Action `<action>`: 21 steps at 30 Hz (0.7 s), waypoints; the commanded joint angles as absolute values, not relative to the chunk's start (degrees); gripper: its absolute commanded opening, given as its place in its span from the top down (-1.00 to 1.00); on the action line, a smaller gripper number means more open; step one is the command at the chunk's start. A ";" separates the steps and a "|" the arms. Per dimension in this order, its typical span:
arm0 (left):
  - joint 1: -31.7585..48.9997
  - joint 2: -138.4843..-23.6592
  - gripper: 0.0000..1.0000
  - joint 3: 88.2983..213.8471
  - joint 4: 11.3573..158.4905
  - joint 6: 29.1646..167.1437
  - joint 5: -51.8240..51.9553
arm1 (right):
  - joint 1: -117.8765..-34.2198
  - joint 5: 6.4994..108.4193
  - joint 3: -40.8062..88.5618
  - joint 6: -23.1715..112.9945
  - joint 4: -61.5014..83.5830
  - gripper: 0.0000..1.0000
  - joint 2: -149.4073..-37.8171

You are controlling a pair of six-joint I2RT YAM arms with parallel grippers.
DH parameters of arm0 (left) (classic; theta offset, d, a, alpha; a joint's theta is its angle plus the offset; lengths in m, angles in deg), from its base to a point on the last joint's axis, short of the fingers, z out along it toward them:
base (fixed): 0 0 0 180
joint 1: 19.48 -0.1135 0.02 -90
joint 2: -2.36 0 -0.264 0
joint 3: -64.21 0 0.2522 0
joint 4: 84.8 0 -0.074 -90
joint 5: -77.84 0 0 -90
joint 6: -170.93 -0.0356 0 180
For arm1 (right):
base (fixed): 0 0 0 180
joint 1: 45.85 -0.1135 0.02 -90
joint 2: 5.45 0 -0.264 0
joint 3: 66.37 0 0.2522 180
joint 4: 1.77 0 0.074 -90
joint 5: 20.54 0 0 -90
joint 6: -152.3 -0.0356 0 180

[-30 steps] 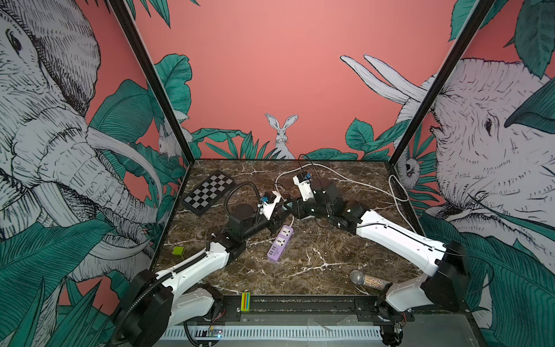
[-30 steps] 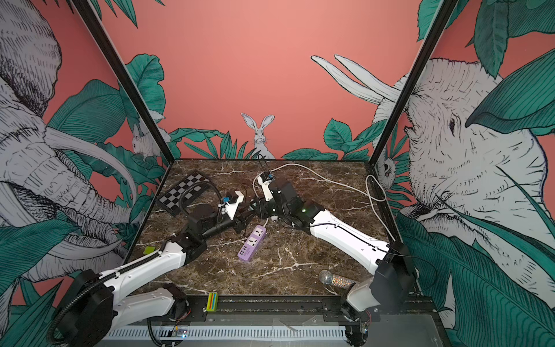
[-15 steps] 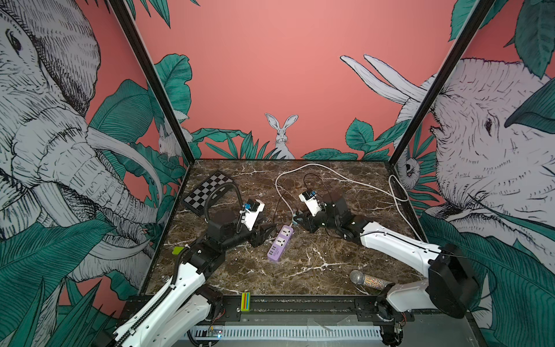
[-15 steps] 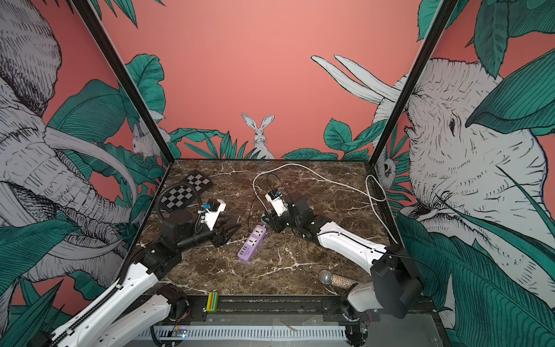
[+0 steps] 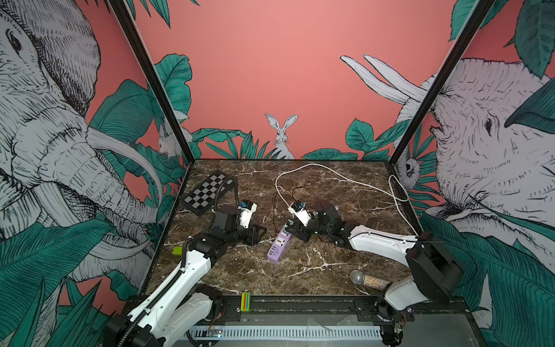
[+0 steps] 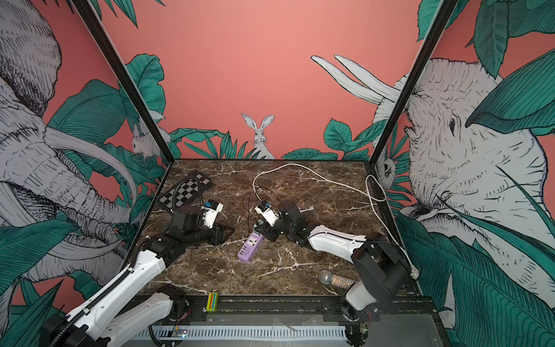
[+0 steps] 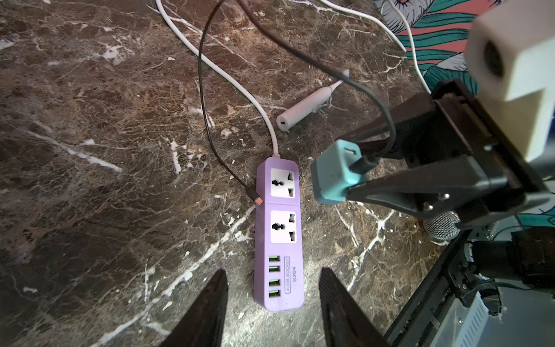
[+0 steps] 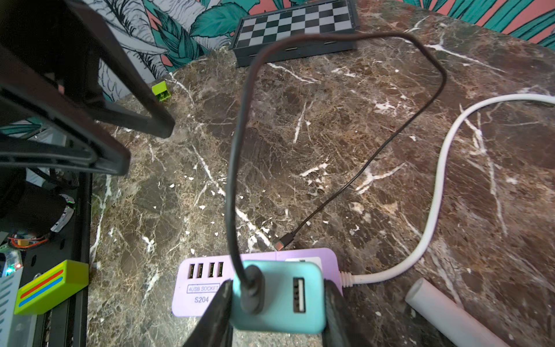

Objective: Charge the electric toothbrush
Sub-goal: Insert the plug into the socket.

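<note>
The electric toothbrush (image 7: 303,109) is a slim white wand lying flat on the marble, just beyond the far end of the purple power strip (image 7: 277,228). Its thick end also shows in the right wrist view (image 8: 444,315). My right gripper (image 8: 277,297) is shut on a teal USB charger block (image 8: 279,297) with a black cable (image 8: 237,168) plugged into it. The block hangs just over the strip's socket end (image 5: 279,246). The cable's free plug (image 7: 255,199) lies beside the strip. My left gripper (image 7: 273,272) stands open at the strip's USB end, holding nothing.
A folded chessboard (image 5: 207,192) lies at the back left, and a small green block (image 5: 177,251) sits by the left wall. A glittery microphone (image 5: 368,279) rests at the front right. The strip's white cord (image 5: 345,180) loops across the back. A striped block (image 5: 245,302) sits on the front rail.
My left arm has pulled back to the left, away from the right gripper. The right gripper has carried the teal block forward and down to the power strip.
</note>
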State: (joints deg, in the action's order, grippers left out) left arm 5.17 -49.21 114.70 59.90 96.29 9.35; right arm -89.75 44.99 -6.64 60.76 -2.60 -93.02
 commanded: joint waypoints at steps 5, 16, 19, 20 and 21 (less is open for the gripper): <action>4.93 -48.03 -0.02 114.14 60.57 98.11 7.70 | -90.14 45.34 -6.38 64.26 -7.11 0.47 -96.22; 4.89 -49.57 0.00 114.18 61.31 98.52 8.41 | -89.88 45.62 -7.26 68.21 -10.93 0.48 -100.92; 4.87 -49.41 0.00 113.87 61.55 98.73 8.44 | -89.45 45.97 -7.26 69.26 -11.28 0.48 -101.50; 4.91 -49.40 0.01 113.84 61.58 98.78 8.44 | -89.28 46.04 -7.26 69.53 -11.36 0.48 -101.66; 4.87 -49.47 0.01 113.89 61.67 98.90 8.33 | -89.03 45.91 -7.27 69.79 -11.28 0.48 -101.72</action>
State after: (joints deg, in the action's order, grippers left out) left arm 5.17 -50.15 114.57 60.62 97.88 8.44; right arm -89.79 45.19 -6.64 67.86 -8.78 -101.00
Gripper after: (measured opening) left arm 0.495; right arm 0.390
